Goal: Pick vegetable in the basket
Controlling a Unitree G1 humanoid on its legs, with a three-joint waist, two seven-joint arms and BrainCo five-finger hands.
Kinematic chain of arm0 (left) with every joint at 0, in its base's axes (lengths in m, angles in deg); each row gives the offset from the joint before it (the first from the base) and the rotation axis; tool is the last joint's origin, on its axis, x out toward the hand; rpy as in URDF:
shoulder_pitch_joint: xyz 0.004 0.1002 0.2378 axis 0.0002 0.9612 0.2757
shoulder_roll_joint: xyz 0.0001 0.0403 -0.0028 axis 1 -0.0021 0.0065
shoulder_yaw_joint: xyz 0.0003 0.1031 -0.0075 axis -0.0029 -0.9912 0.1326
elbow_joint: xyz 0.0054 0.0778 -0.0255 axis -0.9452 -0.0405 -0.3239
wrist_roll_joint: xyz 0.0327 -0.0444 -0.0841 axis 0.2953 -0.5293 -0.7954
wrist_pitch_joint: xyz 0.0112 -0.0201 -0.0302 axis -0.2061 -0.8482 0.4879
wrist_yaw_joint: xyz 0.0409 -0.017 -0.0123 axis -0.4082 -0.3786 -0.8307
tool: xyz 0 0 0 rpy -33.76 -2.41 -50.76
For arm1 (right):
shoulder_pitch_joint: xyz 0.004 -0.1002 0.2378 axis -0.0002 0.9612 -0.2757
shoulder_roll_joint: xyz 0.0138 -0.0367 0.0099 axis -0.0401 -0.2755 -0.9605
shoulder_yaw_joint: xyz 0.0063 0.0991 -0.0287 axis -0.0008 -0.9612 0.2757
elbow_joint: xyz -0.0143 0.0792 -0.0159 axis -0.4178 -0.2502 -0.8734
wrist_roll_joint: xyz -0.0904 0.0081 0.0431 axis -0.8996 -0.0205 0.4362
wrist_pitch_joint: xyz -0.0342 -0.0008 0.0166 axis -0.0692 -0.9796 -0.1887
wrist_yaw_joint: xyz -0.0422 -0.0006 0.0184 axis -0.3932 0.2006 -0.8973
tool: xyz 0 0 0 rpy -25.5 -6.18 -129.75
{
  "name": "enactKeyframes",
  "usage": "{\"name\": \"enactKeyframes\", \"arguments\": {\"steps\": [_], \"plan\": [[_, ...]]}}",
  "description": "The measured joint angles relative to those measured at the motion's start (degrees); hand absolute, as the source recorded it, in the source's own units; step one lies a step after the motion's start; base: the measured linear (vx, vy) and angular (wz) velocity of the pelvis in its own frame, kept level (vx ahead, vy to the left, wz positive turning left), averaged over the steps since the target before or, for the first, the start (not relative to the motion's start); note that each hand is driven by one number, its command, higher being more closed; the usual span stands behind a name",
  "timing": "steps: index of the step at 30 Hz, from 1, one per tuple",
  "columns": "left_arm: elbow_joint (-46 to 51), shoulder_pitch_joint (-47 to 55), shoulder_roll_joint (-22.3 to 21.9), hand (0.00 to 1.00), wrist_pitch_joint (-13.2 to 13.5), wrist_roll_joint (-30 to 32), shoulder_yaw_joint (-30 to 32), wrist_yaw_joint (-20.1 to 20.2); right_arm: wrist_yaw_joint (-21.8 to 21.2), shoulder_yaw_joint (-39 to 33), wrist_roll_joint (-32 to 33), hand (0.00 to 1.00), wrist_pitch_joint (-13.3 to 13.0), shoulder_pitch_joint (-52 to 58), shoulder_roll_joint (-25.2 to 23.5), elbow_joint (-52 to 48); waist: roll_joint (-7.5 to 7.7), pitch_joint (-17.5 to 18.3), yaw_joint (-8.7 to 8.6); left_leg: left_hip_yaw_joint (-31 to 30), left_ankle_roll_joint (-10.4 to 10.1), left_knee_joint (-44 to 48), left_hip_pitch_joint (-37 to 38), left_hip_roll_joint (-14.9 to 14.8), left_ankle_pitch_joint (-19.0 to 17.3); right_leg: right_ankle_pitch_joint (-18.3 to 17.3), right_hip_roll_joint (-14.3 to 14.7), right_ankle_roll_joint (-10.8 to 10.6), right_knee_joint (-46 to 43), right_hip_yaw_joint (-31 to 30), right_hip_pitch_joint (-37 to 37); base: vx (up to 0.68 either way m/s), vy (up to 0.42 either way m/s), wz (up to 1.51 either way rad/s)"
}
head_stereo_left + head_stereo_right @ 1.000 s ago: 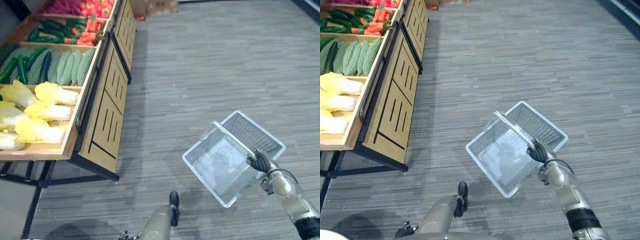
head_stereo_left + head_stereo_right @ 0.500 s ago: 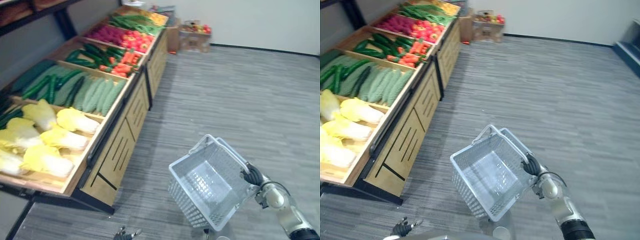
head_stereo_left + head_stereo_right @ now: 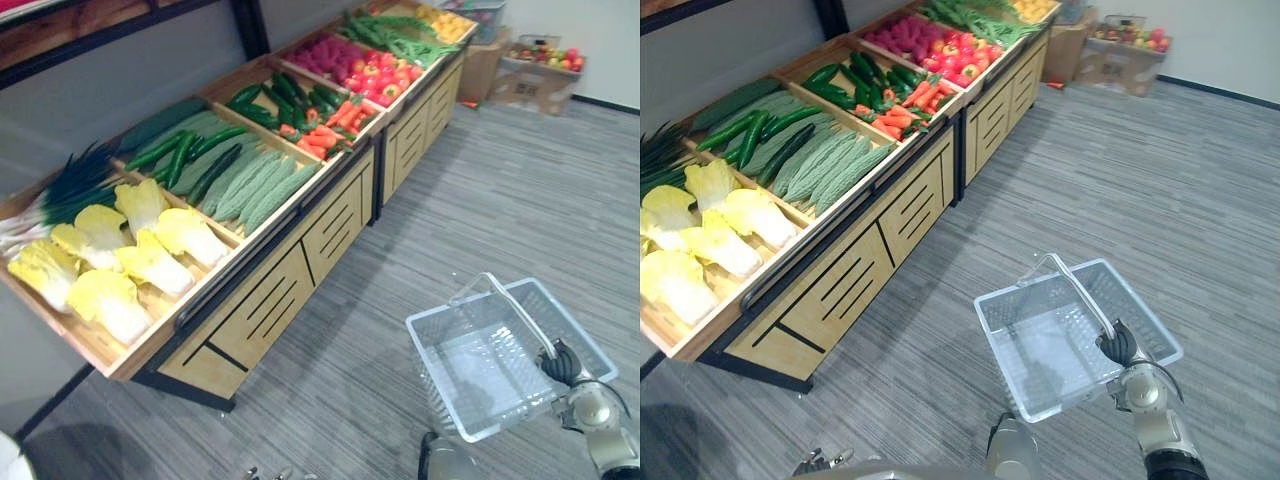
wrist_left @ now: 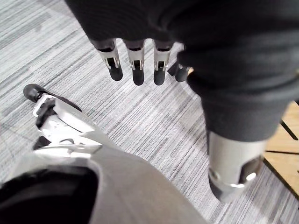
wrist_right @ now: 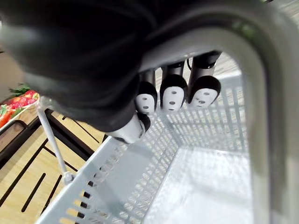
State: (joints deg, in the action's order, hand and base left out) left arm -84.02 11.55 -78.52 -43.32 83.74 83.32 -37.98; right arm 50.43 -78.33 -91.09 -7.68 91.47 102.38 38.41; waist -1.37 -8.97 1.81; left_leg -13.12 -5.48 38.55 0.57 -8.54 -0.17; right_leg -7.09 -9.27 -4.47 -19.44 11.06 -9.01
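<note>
Carrying empty basket (image 3: pixel 1045 350) at lower right, right hand (image 3: pixel 1120 345) curled round its handle (image 5: pixel 261 93); left hand (image 4: pixel 135 65) hangs, fingers relaxed. Veg (image 3: pixel 830 165) all on stand (image 3: pixel 840 290) at upper left, none picked yet.

One basket (image 3: pixel 480 365), six cabbages (image 3: pixel 150 265), two wooden stands (image 3: pixel 262 300), two robot hands (image 4: pixel 134 60).

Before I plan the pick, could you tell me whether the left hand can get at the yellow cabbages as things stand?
Probably not yet. The left hand hangs open, low over the floor, apart from the stand; the cabbages lie up in its near bin. Nothing blocks the way.
</note>
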Motion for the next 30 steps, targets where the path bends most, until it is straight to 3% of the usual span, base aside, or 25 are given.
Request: {"name": "enactKeyframes", "arguments": {"steps": [2, 3, 4, 6, 8, 10, 13, 19, 22, 23, 24, 25, 26, 27, 28, 30], "plan": [[0.1, 0.1, 0.3, 0.0, 0.1, -0.1, 0.2, -0.1, 1.1, -1.1, 0.0, 1.0, 0.2, 0.6, -0.1, 1.0, 0.46, -0.3, 0.03, 11.5, 1.9, 7.4, -4.4, -3.9, -4.2, -0.3, -0.8, 0.5, 4.8, 3.4, 6.5, 0.26, -0.202, 0.72], [1.1, 0.1, 0.3, 0.0, 0.1, -0.1, 0.2, -0.5, 2.4, -3.0, 0.1, 1.0, 0.2, 1.0, -0.3, 1.6, 0.44, -0.3, 0.01, 19.2, 3.3, 7.8, -7.2, -5.4, -6.3, -0.3, -1.3, 0.5, 7.1, 5.8, 9.3, 0.15, -0.106, 0.73], [1.3, 0.0, 0.2, 0.0, 0.1, -0.1, 0.2, -0.7, 3.0, -4.0, 0.2, 1.0, 0.2, 0.9, -0.4, 1.9, 0.39, -0.3, -0.04, 22.4, 3.4, 7.1, -8.3, -5.9, -6.9, -0.3, -1.5, 0.4, 7.8, 6.8, 10.0, 0.15, -0.072, 0.79], [2.4, 0.1, 0.0, 0.0, 0.3, 0.0, 0.2, -1.0, 4.6, -6.5, 0.3, 1.0, 0.2, 0.9, -0.6, 2.1, 0.06, -0.3, 0.01, 31.5, 4.1, -0.3, -11.7, -6.1, -6.4, -0.3, -2.0, 0.0, 9.4, 9.8, 11.6, 0.12, 0.028, 0.67], [2.2, -0.3, -0.1, 0.0, 0.0, 0.1, 0.1, -1.2, 4.9, -9.1, 0.3, 1.0, 0.5, 1.2, -0.8, 2.7, -0.6, -0.3, -0.35, 38.3, 4.2, -11.2, -11.8, -4.6, -3.3, -0.8, -2.7, -2.1, 9.6, 13.5, 12.7, 0.16, 0.121, 0.96], [2.4, -0.9, 0.4, 0.0, 0.0, 0.3, 0.1, -1.5, 5.2, -9.6, 1.1, 1.0, 1.1, 1.4, -0.8, 3.5, -0.45, -0.3, -0.94, 40.2, 4.0, -18.3, -10.7, -1.0, -3.2, 0.6, -3.7, -3.9, 13.3, 17.6, 13.8, 0.14, 0.135, 1.09], [2.2, -0.9, 0.8, 0.0, -0.6, 0.8, 0.1, -1.6, 4.7, -8.1, 1.0, 1.0, 1.5, 0.6, -2.0, 5.8, 0.18, -0.8, 0.25, 40.3, 5.4, -22.6, -10.2, 1.5, -2.3, 2.9, -3.2, -4.4, 18.9, 21.4, 17.3, 0.09, 0.064, 0.74], [-0.2, 0.0, 0.5, 0.0, -0.8, 1.2, -0.4, -1.5, 4.5, -2.8, 1.0, 1.0, 0.7, -1.5, -2.9, 7.1, 0.52, -1.0, 1.44, 38.6, 5.4, -23.9, -7.7, 2.2, -2.3, 2.9, -2.7, -4.6, 19.5, 21.2, 20.2, 0.01, -0.064, 0.14], [-1.4, 0.7, 1.0, 0.0, -0.9, 1.2, -0.4, -1.3, 4.6, -3.4, 0.8, 1.0, 0.1, -0.2, -3.2, 8.2, 1.71, -0.7, 1.07, 37.3, 4.8, -29.4, -3.9, 5.7, -5.7, -3.9, -6.6, -7.2, 10.8, 22.0, 18.1, 0.03, 0.055, 0.27], [-1.4, 1.6, 2.1, 0.0, -0.9, 1.3, -0.6, -1.2, 4.5, -4.3, 0.7, 1.0, 0.1, 0.9, -4.5, 9.6, 3.65, -0.1, 0.48, 36.8, 5.4, -31.0, -2.3, 7.4, -6.9, -6.0, -9.4, -9.2, 3.5, 22.1, 17.5, 0.07, 0.065, 0.43], [-1.8, 1.9, 2.3, 0.0, -1.0, 1.2, -0.6, -1.2, 4.5, -4.6, 0.6, 1.0, 0.2, 1.1, -5.3, 10.5, 4.07, -0.1, -0.03, 35.8, 5.8, -31.1, -1.6, 7.8, -7.2, -4.8, -12.9, -8.7, -10.3, 16.1, 11.6, 0.07, 0.081, 0.39], [-1.8, 2.0, 2.6, 0.0, -1.2, 1.2, -1.0, -1.1, 4.5, -4.6, 0.6, 1.0, 0.2, 1.2, -5.9, 10.7, 4.29, -0.2, -0.2, 35.5, 6.3, -31.3, -1.0, 7.8, -7.6, -2.1, -13.6, -7.6, -16.7, 12.4, 8.6, 0.06, 0.09, 0.39], [-1.8, 1.5, 3.3, 0.0, -1.3, 1.2, -1.8, -1.0, 4.3, -4.5, 0.6, 1.0, 0.1, 1.8, -7.1, 11.1, 4.31, -0.4, -0.65, 33.6, 7.2, -31.7, 0.7, 7.6, -8.0, 4.6, -13.8, -7.1, -26.3, 6.8, 3.4, 0.14, 0.159, 0.42], [-1.5, 1.1, 4.1, 0.0, -1.3, 1.2, -2.1, -1.1, 4.2, -5.0, 1.2, 1.0, 0.5, 2.1, -8.6, 11.8, 4.37, -0.4, -0.72, 32.4, 7.9, -32.0, 1.7, 7.6, -8.2, 4.8, -12.8, -7.0, -31.0, 3.4, 0.7, 0.21, 0.154, 0.67], [-1.0, 0.9, 5.1, 0.0, -1.3, 1.1, -2.2, -1.1, 4.3, -6.5, 1.6, 1.0, 1.3, 2.2, -10.0, 13.0, 4.98, -0.9, -1.07, 30.8, 8.4, -32.3, 2.8, 7.6, -8.6, 1.2, -11.3, -5.9, -32.8, 1.6, -1.4, 0.19, 0.1, 0.65], [-0.9, 0.0, 5.4, 0.0, -1.2, 0.8, -1.7, -1.1, 4.6, -7.7, 2.4, 1.0, 1.2, 2.5, -9.9, 13.3, 5.51, -0.9, -1.94, 28.4, 8.7, -32.4, 4.0, 7.6, -8.5, -1.9, -9.1, -4.0, -29.5, 1.7, -2.8, 0.22, 0.055, 0.86]]}}
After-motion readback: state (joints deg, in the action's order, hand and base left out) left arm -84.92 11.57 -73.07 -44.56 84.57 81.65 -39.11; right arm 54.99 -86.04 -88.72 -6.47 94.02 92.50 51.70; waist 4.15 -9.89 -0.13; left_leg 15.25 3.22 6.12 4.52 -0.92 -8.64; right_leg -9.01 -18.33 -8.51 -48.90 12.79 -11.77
